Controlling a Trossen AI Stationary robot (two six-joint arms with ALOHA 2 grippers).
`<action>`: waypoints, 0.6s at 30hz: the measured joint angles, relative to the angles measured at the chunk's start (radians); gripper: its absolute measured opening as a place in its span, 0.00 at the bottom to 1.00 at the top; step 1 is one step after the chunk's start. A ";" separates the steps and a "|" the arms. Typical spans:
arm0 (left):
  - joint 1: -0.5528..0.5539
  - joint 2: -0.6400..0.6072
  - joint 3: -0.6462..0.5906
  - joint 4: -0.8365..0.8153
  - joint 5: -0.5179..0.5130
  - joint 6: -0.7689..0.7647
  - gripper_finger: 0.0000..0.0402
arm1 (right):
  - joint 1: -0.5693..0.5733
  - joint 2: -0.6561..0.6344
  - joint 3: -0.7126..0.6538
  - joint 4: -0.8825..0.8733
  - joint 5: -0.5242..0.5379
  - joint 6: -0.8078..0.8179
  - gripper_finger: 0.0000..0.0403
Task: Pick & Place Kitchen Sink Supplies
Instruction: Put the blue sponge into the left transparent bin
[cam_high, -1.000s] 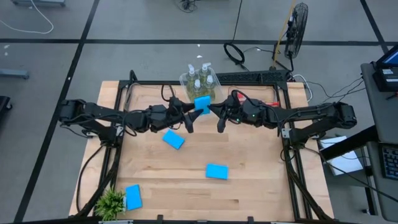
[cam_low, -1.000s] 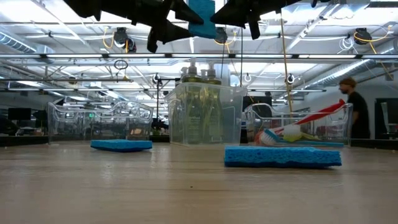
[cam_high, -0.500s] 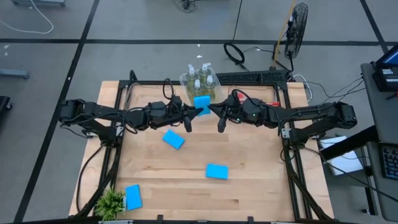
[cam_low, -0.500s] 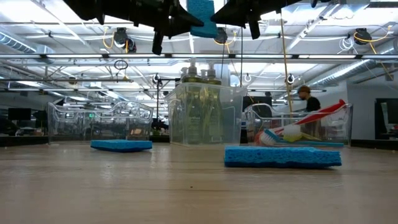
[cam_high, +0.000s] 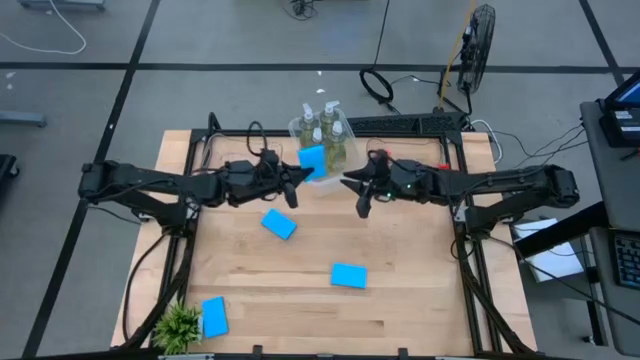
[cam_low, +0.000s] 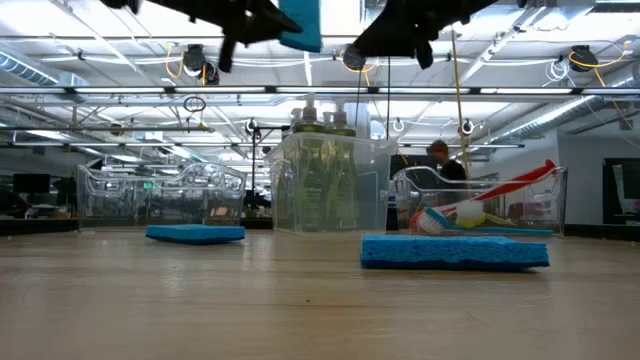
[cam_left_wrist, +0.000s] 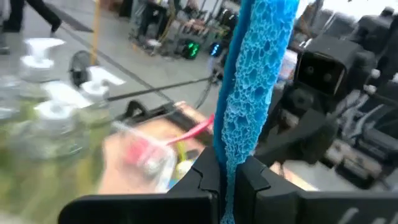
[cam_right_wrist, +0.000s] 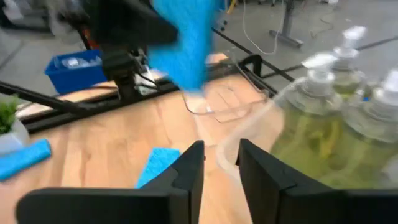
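A flat blue rectangular sponge (cam_left_wrist: 255, 93), judged soft and light, is pinched at its edge by the left gripper (cam_left_wrist: 227, 177) near the tabletop's far edge, the right gripper (cam_right_wrist: 217, 163) narrowly parted and empty.

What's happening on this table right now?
A two-armed robot is sorting sink supplies. The left hand is shut on a blue sponge, holding it on edge up in the air near the clear bin of soap bottles. The right hand, nothing between its fingers, sits just across from it over the middle of the table. Three more blue sponges lie flat on the wood: one below the left hand, one mid-table and one beside a small plant.
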 joint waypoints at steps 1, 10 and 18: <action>-0.005 -0.028 -0.001 -0.038 -0.018 0.001 0.02 | -0.002 -0.010 0.000 -0.022 0.004 0.000 0.22; -0.045 -0.254 0.000 -0.412 -0.193 -0.106 0.02 | -0.012 -0.149 0.000 -0.190 0.012 -0.150 0.30; -0.045 -0.363 0.000 -0.705 -0.220 -0.263 0.02 | -0.014 -0.306 -0.039 -0.369 0.013 -0.174 0.28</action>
